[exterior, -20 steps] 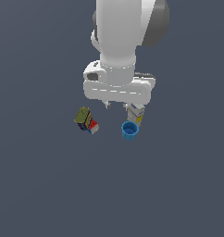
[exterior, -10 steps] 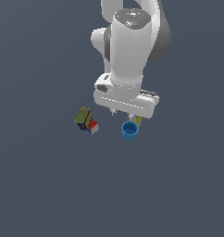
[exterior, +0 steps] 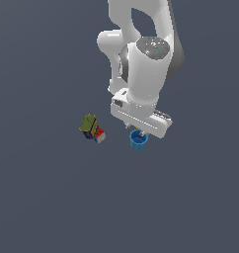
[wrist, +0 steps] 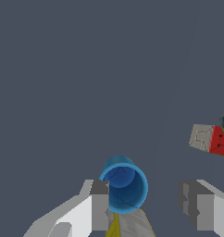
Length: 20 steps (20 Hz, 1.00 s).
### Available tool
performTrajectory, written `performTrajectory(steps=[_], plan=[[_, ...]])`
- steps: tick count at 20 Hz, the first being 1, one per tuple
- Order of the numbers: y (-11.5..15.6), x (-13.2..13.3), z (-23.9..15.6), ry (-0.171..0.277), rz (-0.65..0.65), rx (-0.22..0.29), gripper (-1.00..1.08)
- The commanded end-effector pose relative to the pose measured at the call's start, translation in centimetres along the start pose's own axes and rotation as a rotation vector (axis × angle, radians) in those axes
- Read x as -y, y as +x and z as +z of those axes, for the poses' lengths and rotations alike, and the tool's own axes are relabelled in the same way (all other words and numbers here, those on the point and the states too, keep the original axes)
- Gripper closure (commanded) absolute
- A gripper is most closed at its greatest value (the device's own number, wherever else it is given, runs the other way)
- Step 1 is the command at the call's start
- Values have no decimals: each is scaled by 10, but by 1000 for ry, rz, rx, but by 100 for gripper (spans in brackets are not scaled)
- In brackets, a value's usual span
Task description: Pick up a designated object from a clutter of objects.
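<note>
The small bright blue cup (exterior: 138,140) stands upright on the grey floor, its opening up; the wrist view shows it (wrist: 122,186) too. My gripper (exterior: 137,131) hangs right above it, open. In the wrist view the gripper (wrist: 145,202) has one finger (wrist: 99,205) touching or almost touching the cup's rim and the other finger (wrist: 197,206) well apart from it. The white carton with yellow marks (wrist: 125,225) lies right behind the cup, mostly hidden by my hand in the exterior view. The olive-green can (exterior: 88,124) with the red-blue block (exterior: 98,135) lies to the exterior view's left.
The red and grey block (wrist: 210,139) shows at the edge of the wrist view, apart from the cup. The plain grey floor (exterior: 52,197) stretches all around the items.
The arm has come down and shifted toward the cup, so the gripper now sits low over it. The cup, carton and can have not moved.
</note>
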State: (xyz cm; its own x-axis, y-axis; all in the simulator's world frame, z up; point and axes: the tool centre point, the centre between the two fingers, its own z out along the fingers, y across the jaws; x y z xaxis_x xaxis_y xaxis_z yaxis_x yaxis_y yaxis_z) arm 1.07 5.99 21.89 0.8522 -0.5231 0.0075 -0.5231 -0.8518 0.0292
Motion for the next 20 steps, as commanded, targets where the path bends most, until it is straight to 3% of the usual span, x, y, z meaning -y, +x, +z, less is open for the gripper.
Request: performTrajectory(steps=[1, 20], plan=[[-4, 5, 11, -7, 48, 1, -20], [-44, 33, 89, -53, 391, 1, -20]])
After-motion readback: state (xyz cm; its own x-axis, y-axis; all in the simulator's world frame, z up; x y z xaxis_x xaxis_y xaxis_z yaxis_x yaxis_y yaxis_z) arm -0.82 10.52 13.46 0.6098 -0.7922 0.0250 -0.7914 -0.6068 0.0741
